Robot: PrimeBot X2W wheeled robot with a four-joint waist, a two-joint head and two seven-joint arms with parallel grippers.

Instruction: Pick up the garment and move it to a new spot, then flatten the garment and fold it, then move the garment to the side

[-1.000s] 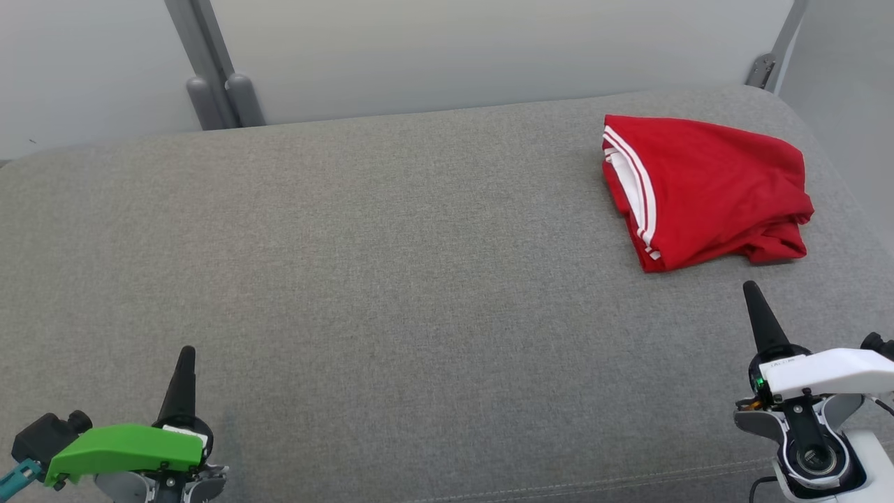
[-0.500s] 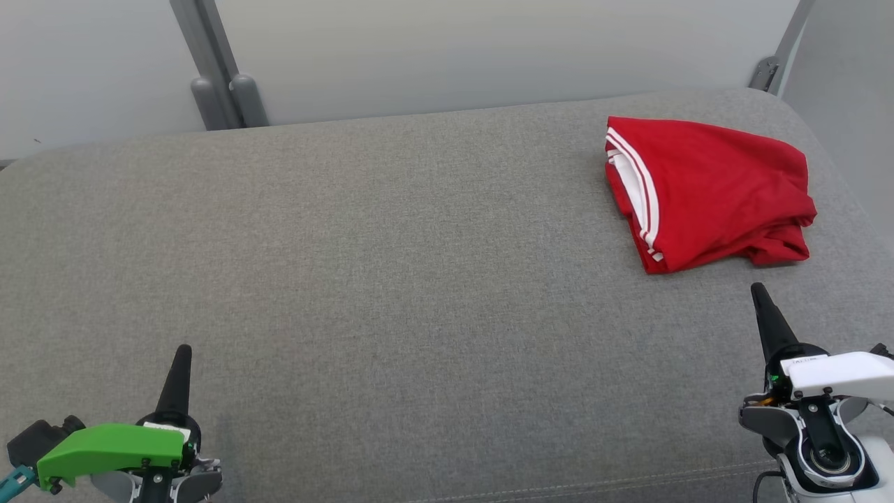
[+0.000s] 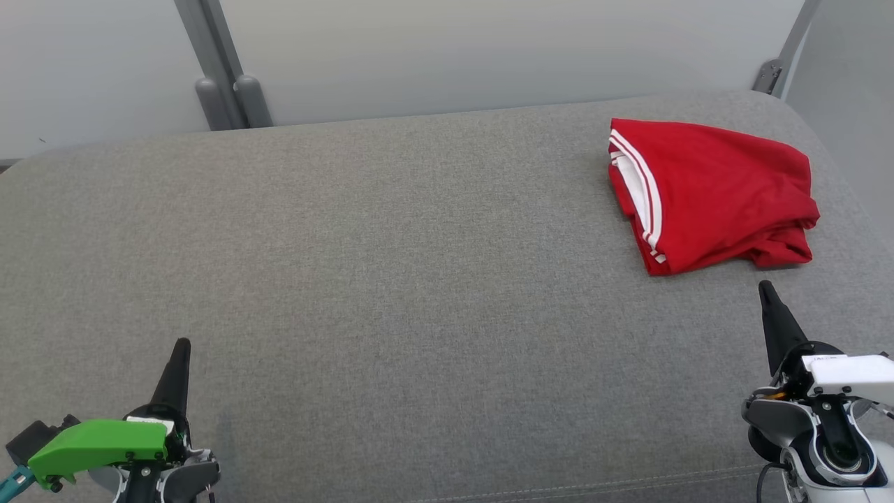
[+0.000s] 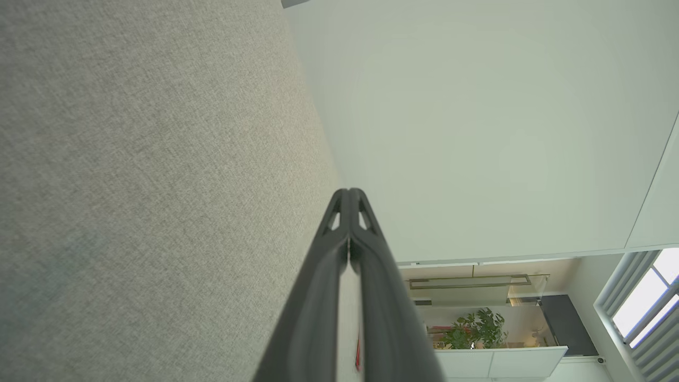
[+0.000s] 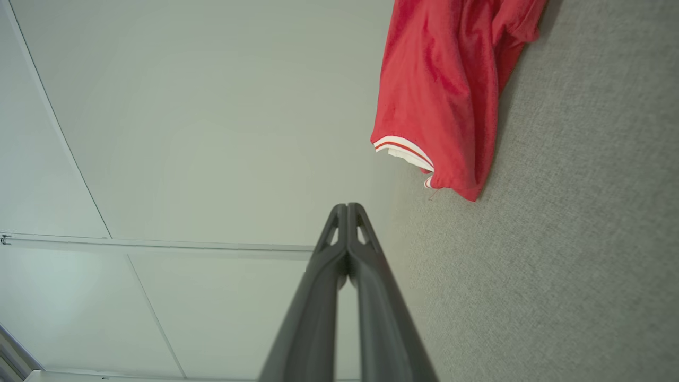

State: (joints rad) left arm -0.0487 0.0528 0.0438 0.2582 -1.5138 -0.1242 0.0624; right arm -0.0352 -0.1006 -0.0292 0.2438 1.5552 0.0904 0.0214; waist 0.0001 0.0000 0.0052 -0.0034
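A red garment with white stripes lies folded at the far right of the grey cushioned surface; the right wrist view shows the same garment at the top right. My right gripper hovers just in front of its near edge, fingers pressed together and empty; its tip is seen in its own wrist view too. At the lower left my left gripper, under a green cover, is shut with nothing in it, far from the garment; its tip shows in the left wrist view.
A pale wall panel with a grey post and two hinge knobs stands behind the surface. A metal bracket sits at the back right corner. A seam runs along the front edge.
The head camera has shifted slightly, so everything sits a little lower and further right. Both grippers have barely moved, still shut.
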